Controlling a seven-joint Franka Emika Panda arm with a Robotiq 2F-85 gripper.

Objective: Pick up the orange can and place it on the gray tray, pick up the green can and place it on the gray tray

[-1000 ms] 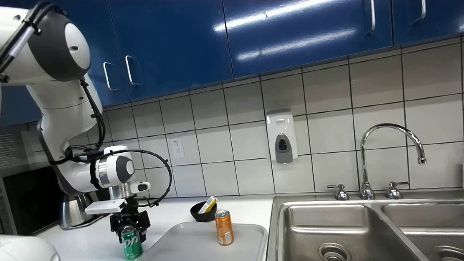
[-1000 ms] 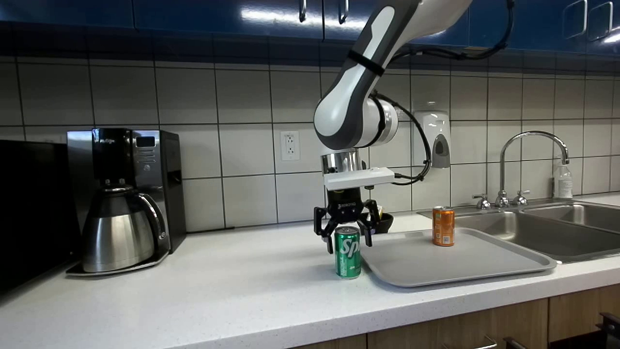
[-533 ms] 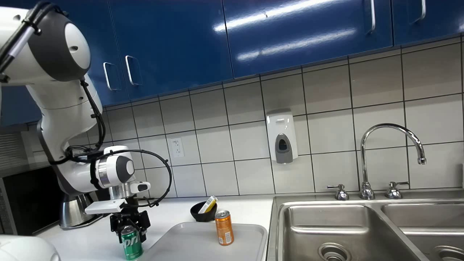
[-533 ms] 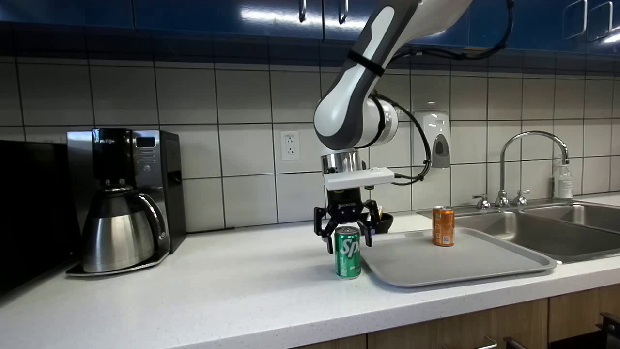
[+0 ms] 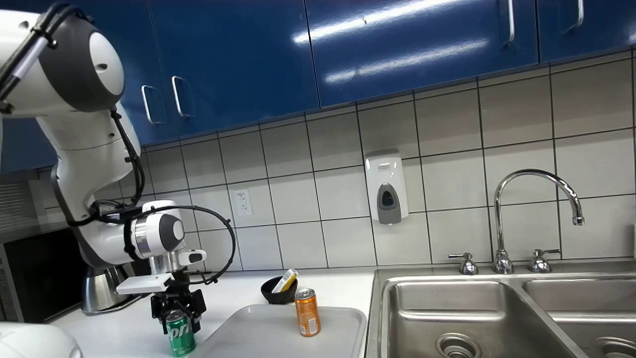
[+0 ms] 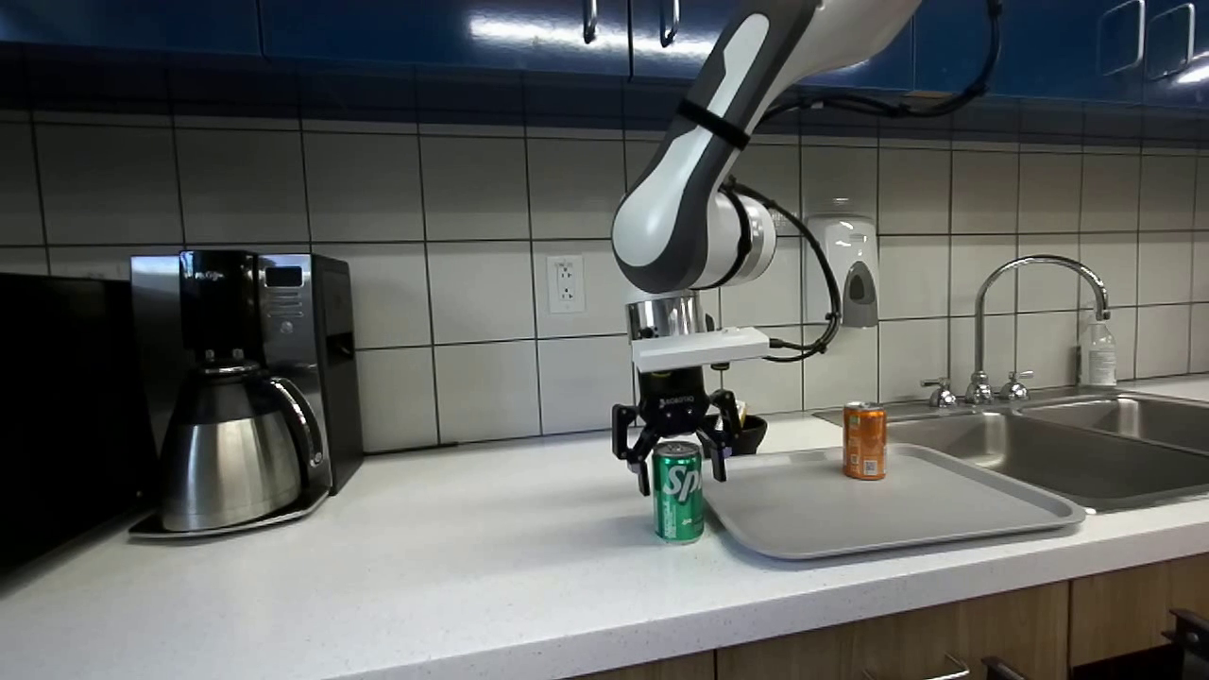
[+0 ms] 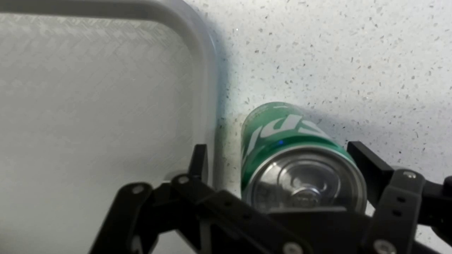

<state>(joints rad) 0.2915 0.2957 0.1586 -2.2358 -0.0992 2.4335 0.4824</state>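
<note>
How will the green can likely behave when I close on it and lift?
The green can may be slippery: its sides look smooth and glossy. Standing tall and narrow, it could tip if nudged unevenly. The open pincer straddles it off-center, so closing may first push it toward the gray tray.

Glossy blue upper cabinets point(image 5: 233, 59), crossed by bright light streaks point(image 5: 367, 21), hang above a pale, dark-jointed tile wall point(image 5: 348, 243) with a power outlet point(image 6: 566, 283), while a speckled white countertop point(image 6: 425, 567) with a double steel sink point(image 5: 452, 298) tops wood-grained lower cabinets point(image 6: 878, 628).
</note>
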